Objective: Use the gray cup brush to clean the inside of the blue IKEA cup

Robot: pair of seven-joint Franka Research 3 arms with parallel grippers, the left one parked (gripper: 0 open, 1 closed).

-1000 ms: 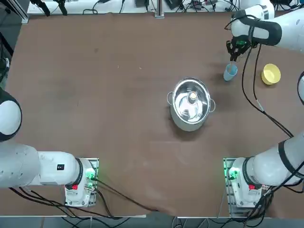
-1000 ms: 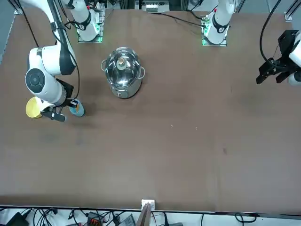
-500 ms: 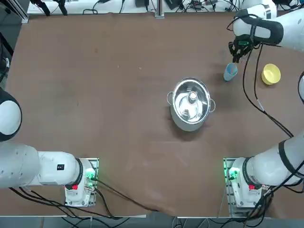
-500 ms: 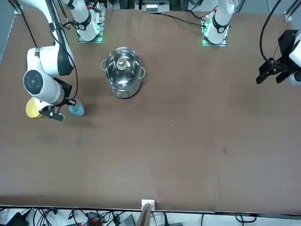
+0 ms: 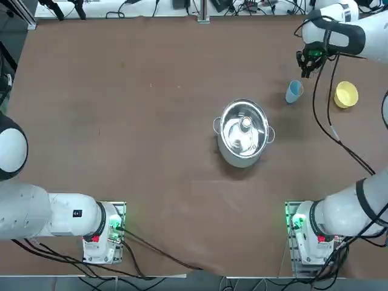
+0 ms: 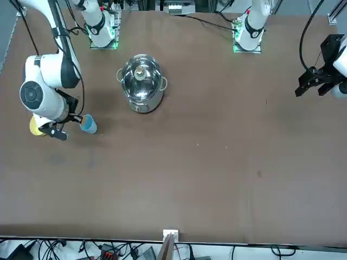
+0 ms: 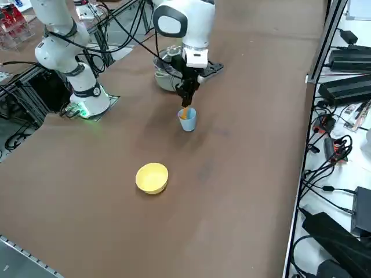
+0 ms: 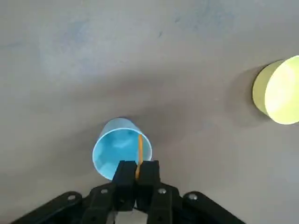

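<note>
Brown table (image 5: 151, 170): our right arm (image 5: 339, 36) has shifted farther from the pot (image 5: 242, 130)

We see the big white arm reaching in from the right side. Compared with a moment ago, its lower end has moved a little way out, away from the pot. Now we can see the small cup better from above.

The silver pot sits with its lid on, just where it was. We use it as our mark. Out to its right, and farther from the arm bases, is the yellow bowl (image 5: 346, 94). It has not moved either.

Between the pot's side and that bowl is the blue cup (image 5: 293, 91), nearer to the pot than the bowl is. It stands in the same spot as before, with no hand on it.

Our right gripper (image 8: 138, 168) is past the cup as we look out from the pot. Its two fingers are clamped on the brush (image 8: 140, 147). We see the orange part reach toward the cup's mouth, but cannot tell if the brush's end is inside.

So we think this may be part of the scrubbing, or a small fix in aim. Next, we should keep the brush over the cup's middle. If it pushes on the rim, the light cup could tip.
</note>
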